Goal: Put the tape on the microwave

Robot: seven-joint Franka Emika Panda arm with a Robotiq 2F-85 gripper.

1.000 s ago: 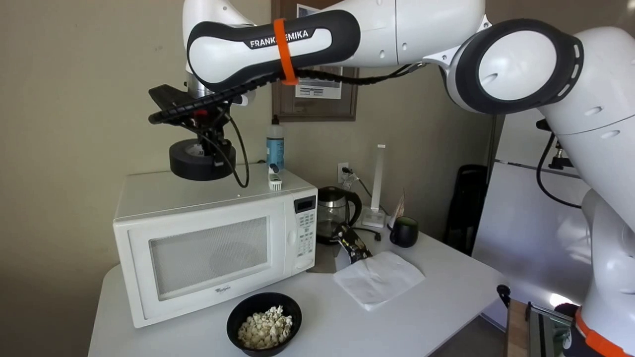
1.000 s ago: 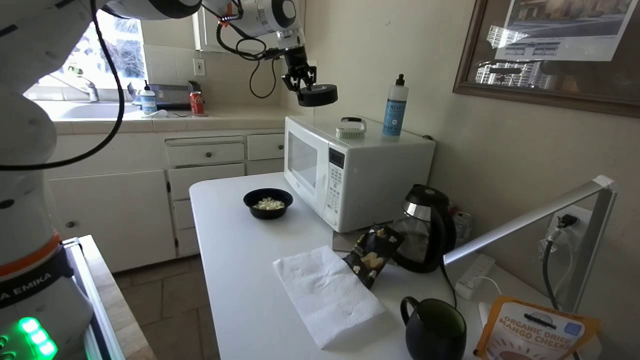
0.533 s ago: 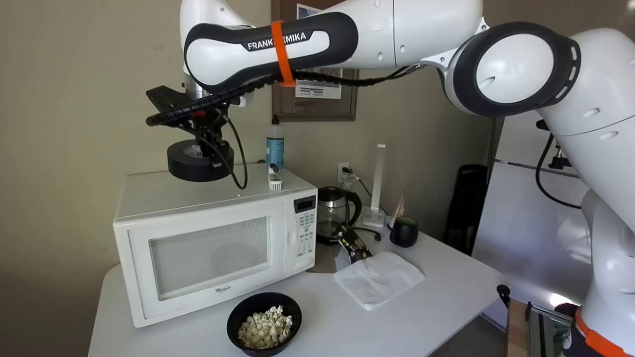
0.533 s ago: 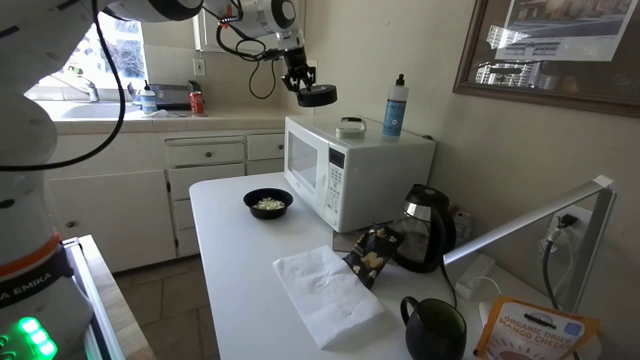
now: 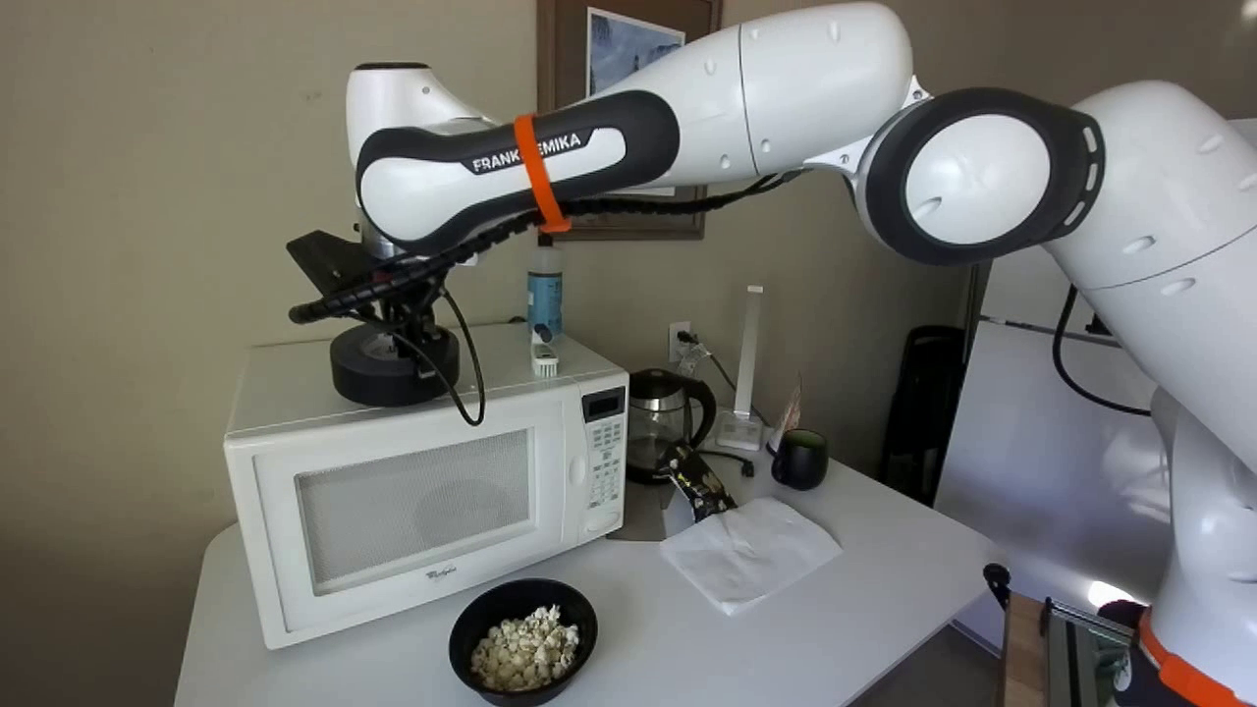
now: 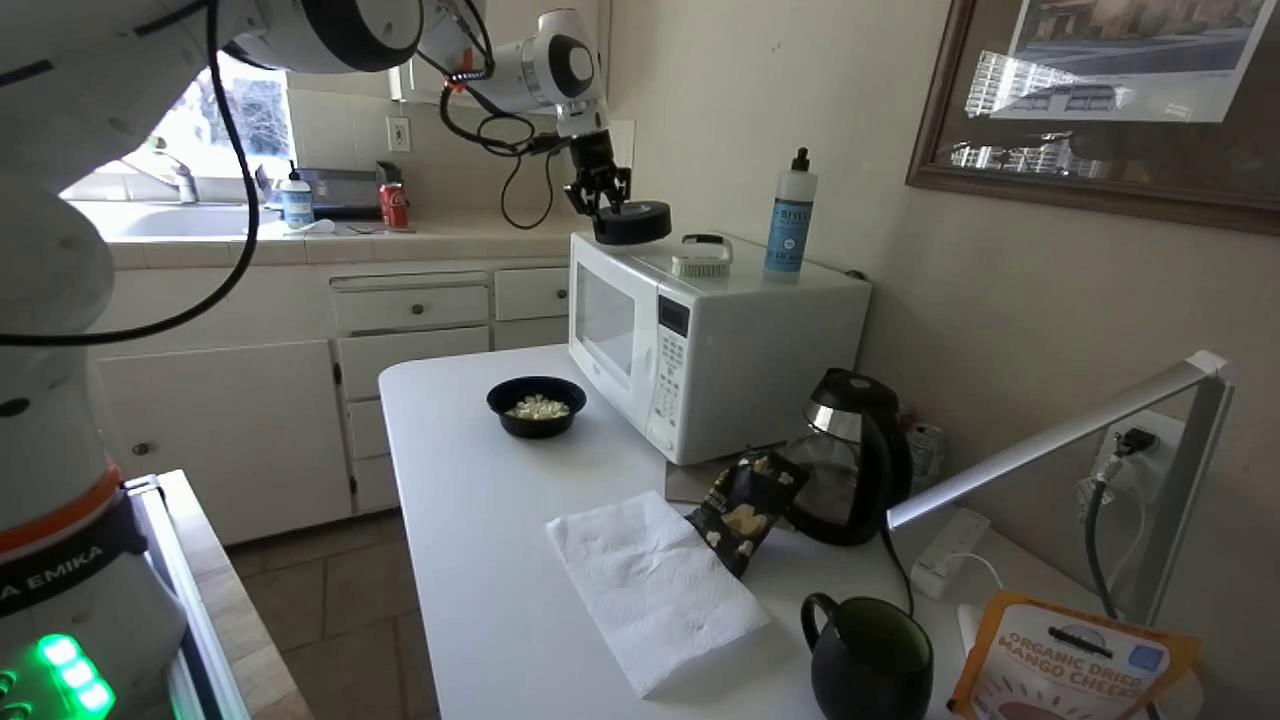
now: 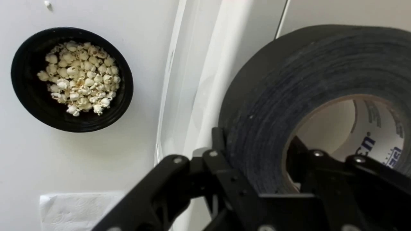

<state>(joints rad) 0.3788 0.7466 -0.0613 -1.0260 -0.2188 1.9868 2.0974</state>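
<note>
Surface (image 5: 707, 648): well below the gripper (image 7: 257, 141). Microwave (image 5: 422, 491): on the surface, directly under the gripper. Bowl (image 7: 69, 125): lower than the gripper, out past the door. Tape (image 5: 363, 378): in the gripper, roughly level, over the front part of the microwave's top. Gripper pinches the ring wall: one finger outside the roll, one down in the core. Whether the underside touches the top: cannot tell. Judged step: set-down, nearly complete.

Risks, as judged, largest first. Tape is close to the front edge below the gripper; let go with part overhanging, it could tip off and fall toward the bowl. Contact is hidden beneath the roll, so letting go too high would drop it, and pushing down too far would strain the grasp or shift the microwave. With one finger inside the core, a retreat not straight up could drag the ring along.

Counts, large to small: 1 microwave; 1 paper towel (image 6: 655, 595), well apart from the gripper; 1 kettle (image 6: 840, 455), lower than the gripper; 1 bowl, its popcorn (image 7: 82, 86) too many pieces to count; 2 bottles (image 6: 789, 225), one on the microwave to one side of the gripper, one well apart in the background; 1 tape; 1 mug (image 6: 850, 670); 1 brush (image 6: 703, 265), nearer the gripper than either bottle.
</note>
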